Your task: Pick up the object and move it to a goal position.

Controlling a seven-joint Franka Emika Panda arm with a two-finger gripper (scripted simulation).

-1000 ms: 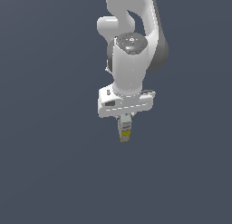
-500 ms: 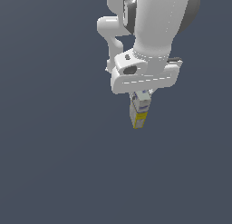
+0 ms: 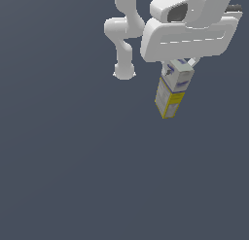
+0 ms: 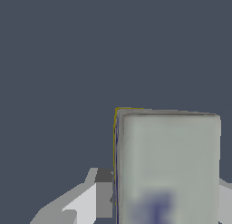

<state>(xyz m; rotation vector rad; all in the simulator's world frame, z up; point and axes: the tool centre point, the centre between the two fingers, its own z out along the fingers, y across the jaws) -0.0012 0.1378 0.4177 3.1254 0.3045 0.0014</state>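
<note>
The object is a small elongated carton [image 3: 171,91], white-grey with blue-purple marks on its upper part, yellow-edged with a grey panel on its lower part. It hangs tilted below the white hand of my arm, high above the dark floor, toward the exterior view's upper right. My gripper [image 3: 179,68] is shut on the carton's upper end; the fingers are mostly hidden by the hand. In the wrist view the carton [image 4: 167,166] is at the lower right of the frame between the fingers [image 4: 103,193], its pale face close to the camera.
The arm's white links [image 3: 125,37] rise at the top of the exterior view. A plain dark grey floor [image 3: 73,176] lies all around.
The arm has carried the carton up and toward the exterior view's right, much closer to the camera. The carton stays held in the gripper and now tilts slightly.
</note>
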